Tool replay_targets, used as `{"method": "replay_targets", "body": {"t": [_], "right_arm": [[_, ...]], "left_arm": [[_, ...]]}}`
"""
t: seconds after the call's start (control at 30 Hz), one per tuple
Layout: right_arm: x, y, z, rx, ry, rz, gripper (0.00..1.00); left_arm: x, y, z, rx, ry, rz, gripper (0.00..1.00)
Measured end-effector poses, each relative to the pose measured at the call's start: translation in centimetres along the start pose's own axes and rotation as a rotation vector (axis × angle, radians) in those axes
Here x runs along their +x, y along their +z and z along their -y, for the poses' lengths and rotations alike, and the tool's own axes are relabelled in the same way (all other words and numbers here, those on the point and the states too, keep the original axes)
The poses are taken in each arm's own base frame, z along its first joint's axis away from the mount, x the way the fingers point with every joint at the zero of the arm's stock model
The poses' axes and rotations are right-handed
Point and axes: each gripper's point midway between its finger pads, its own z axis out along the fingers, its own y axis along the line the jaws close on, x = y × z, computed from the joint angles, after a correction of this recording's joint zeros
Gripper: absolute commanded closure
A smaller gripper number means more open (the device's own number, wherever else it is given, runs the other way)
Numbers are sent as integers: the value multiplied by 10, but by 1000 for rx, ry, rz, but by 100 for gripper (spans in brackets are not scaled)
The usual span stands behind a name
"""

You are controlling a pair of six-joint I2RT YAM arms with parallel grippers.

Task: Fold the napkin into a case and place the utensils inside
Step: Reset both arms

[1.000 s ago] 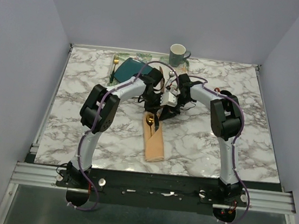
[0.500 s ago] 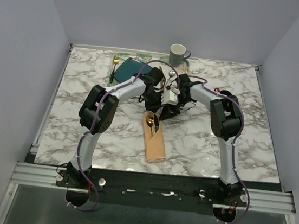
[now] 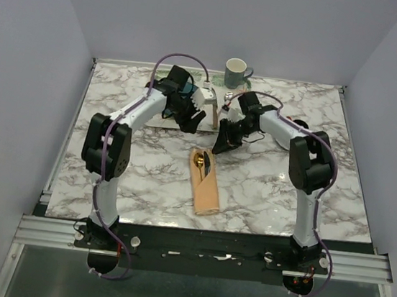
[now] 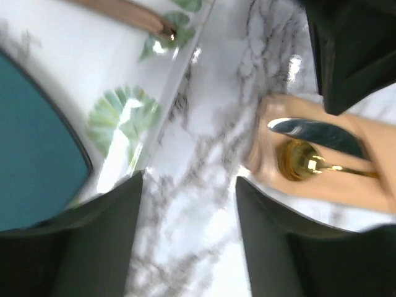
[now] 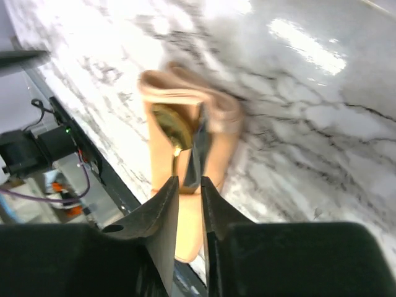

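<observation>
The left claw (image 4: 189,182) stands wide. We see its two fingers well apart, with only bare marble worktop (image 3: 272,194) between them, and it grips nothing. It hangs above the worktop just beside the near edge of the leaf-patterned white tray (image 4: 117,68). That tray carries the teal plate (image 4: 37,154) and a brown-handled knife (image 4: 130,15).

The right claw (image 5: 189,180) stands narrow. A slim gap shows between its fingers, and we see nothing gripped in it. It hangs just to the far right of the napkin's far end.

The napkin (image 3: 205,185) lies near the middle of the worktop, nearer than both claws. It is folded into a long, narrow case that runs from near to far. The gold spoon (image 3: 198,161) and the silver table knife (image 3: 207,165) sit inside it side by side. The spoon bowl is on the left and the knife blade on the right, both protruding from the far end. A green mug (image 3: 235,73) stands at the far edge.
</observation>
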Motion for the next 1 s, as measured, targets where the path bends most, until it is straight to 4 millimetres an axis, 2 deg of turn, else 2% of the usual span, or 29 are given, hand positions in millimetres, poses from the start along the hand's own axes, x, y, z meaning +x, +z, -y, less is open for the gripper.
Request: {"method": "replay_targets", "body": {"t": [0.03, 0.13, 0.17, 0.2, 0.23, 0.27, 0.3, 0.33, 0.37, 0.4, 0.47, 0.5, 0.53, 0.6, 0.7, 0.77, 0.83, 0.9, 1.0], "right_arm": [[-2, -5, -4, -3, -24, 14, 64], [-9, -35, -25, -10, -141, 90, 54], [-11, -48, -32, -9, -185, 120, 45], [-12, -60, -39, -6, -221, 146, 40], [-14, -76, -46, 3, -271, 184, 36], [-18, -95, -53, 22, -333, 235, 25], [-20, -116, -59, 53, -389, 288, 19], [-19, -129, -64, 69, -427, 319, 13], [-20, -151, -71, 112, -488, 378, 2], [-19, -167, -72, 155, -524, 419, 0], [-16, -193, -75, 240, -583, 485, 0], [-8, -211, -84, 265, -619, 531, 0], [-1, -227, -85, 323, -645, 571, 0], [12, -247, -84, 398, -668, 620, 0], [33, -261, -71, 481, -646, 645, 0], [60, -261, -38, 548, -565, 625, 0], [77, -261, -13, 590, -487, 602, 0], [92, -261, 15, 624, -389, 584, 0], [109, -259, 44, 651, -277, 571, 0]], "left_arm": [[4, -11, 3, -10, -36, 10, 1], [1, -50, 9, -70, -82, 68, 1], [-4, -67, 10, -102, -96, 98, 1], [-7, -79, 11, -121, -106, 118, 1], [-12, -95, 12, -149, -109, 144, 1], [-18, -114, 12, -184, -118, 179, 1], [-25, -136, 13, -222, -124, 220, 1], [-30, -151, 14, -250, -123, 248, 1], [-33, -162, 14, -275, -127, 269, 1], [-38, -188, 16, -343, -142, 317, 1], [-42, -219, 23, -420, -158, 367, 1], [-44, -228, 28, -433, -159, 382, 1], [-46, -238, 35, -436, -167, 393, 1], [-47, -245, 42, -433, -186, 400, 1], [-31, -235, 51, -402, -274, 365, 1], [-2, -216, 58, -385, -366, 298, 1], [29, -197, 67, -365, -450, 214, 1], [54, -184, 71, -368, -516, 143, 1], [84, -169, 76, -381, -576, 67, 1]]}}
